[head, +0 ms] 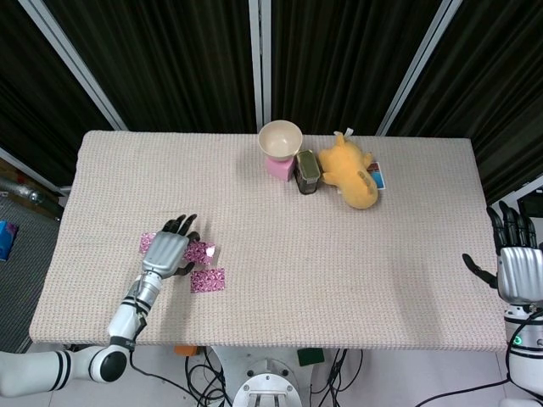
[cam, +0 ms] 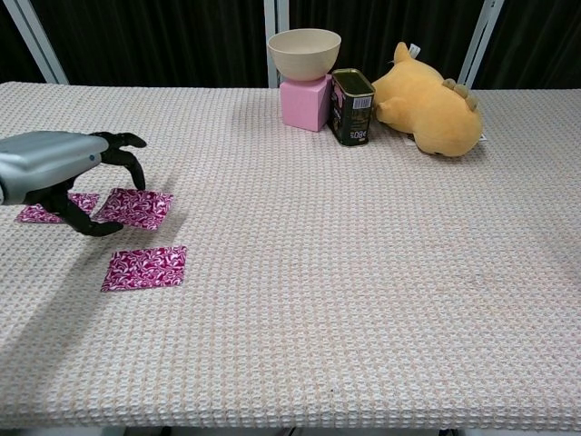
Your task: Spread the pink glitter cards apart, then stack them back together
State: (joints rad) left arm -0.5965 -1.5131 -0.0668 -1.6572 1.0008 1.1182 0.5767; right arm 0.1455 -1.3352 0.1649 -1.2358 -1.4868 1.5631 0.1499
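Left hand (cam: 56,168) enters the chest view from the left edge, wrist and forearm cut off there; the head view shows the same hand (head: 170,253) from above with its grey metal back covering much of what lies beneath. Its dark fingers (cam: 125,160) are curled down over the middle card (cam: 133,207), thumb underneath near the card's left edge; the card looks tilted, left side raised off the cloth, so it appears pinched between thumb and fingers, though the actual contact is hidden by the hand. Three pink glitter cards in all, small flat squares with a swirled magenta sparkle. The far-left card (cam: 56,208) is partly hidden behind the thumb and only its edges show; in the head view just a sliver of it shows (head: 148,244) left of the hand. The near card (cam: 145,267) lies flat and fully visible, just in front of the held one, not touching it as far as can be told. All three sit near the left front part of the table (cam: 363,300), which is covered in a pale, nubby woven cloth. Right hand (head: 517,273) shows only in the head view at the right frame edge, off the table, fingers upright and spread, holding nothing; its lower arm is cut off. At the back: a cream bowl (cam: 304,50) on a pink block (cam: 304,102), a dark tin (cam: 352,107), a yellow plush toy (cam: 431,93) lying on its side, and something flat half hidden under it in the head view.
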